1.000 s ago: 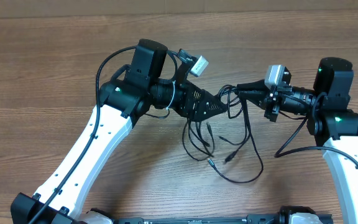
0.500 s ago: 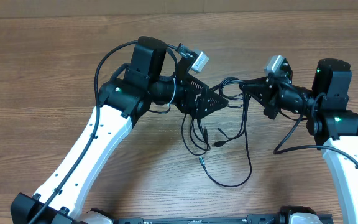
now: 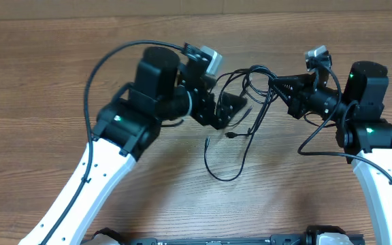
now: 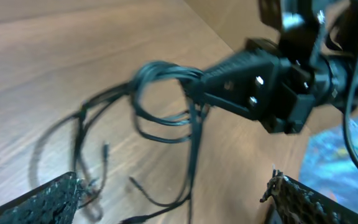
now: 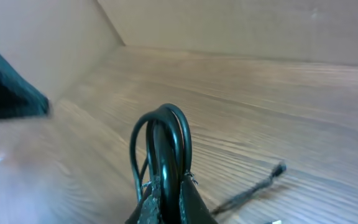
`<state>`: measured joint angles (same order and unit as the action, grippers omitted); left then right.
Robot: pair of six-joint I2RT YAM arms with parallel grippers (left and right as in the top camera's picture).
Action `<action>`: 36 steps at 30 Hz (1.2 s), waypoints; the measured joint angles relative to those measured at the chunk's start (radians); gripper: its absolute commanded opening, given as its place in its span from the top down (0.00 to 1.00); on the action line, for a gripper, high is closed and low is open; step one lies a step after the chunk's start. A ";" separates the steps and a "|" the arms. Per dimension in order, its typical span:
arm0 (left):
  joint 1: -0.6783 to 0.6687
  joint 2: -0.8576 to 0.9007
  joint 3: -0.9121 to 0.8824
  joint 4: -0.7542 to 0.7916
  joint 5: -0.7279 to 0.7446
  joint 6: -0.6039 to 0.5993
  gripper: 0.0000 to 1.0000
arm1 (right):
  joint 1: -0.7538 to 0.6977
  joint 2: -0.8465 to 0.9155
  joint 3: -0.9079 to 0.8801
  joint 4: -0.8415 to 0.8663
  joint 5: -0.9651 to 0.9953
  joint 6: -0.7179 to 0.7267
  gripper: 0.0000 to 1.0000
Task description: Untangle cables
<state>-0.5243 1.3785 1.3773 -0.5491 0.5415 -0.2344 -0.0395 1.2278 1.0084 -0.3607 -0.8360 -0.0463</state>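
While your right gripper (image 3: 273, 81) clamps the thin black plug-tipped cables (image 4: 166, 67) at 1 o'clock, loose ends trail toward 6
Your left gripper (image 3: 231, 109) gapes empty; yanking now could cinch the knot

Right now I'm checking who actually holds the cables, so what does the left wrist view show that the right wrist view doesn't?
Only the left wrist view: the right hand seen from outside, clamped on the cables, the left hand spread open, and loose cable ends trailing below. Only the right wrist view: a close look at the loops pinched in that hand's own fingers, plus one plug beyond them. Both: the looped cables and the wooden table.
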 measured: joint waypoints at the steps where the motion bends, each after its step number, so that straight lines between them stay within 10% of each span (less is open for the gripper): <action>1: -0.021 0.000 0.000 -0.001 0.000 0.000 0.01 | 0.000 0.000 0.000 0.024 -0.042 0.037 0.96; 20: -0.058 0.000 0.000 -0.011 -0.229 -0.315 0.01 | 0.000 0.000 0.000 0.193 -0.354 0.312 0.96; 36: -0.058 0.000 0.000 -0.034 -0.052 -0.419 0.00 | 0.000 0.000 0.000 0.218 -0.361 0.322 0.96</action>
<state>-0.5827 1.3785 1.3773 -0.5831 0.4896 -0.6533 -0.0395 1.2278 1.0084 -0.1425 -1.1973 0.2760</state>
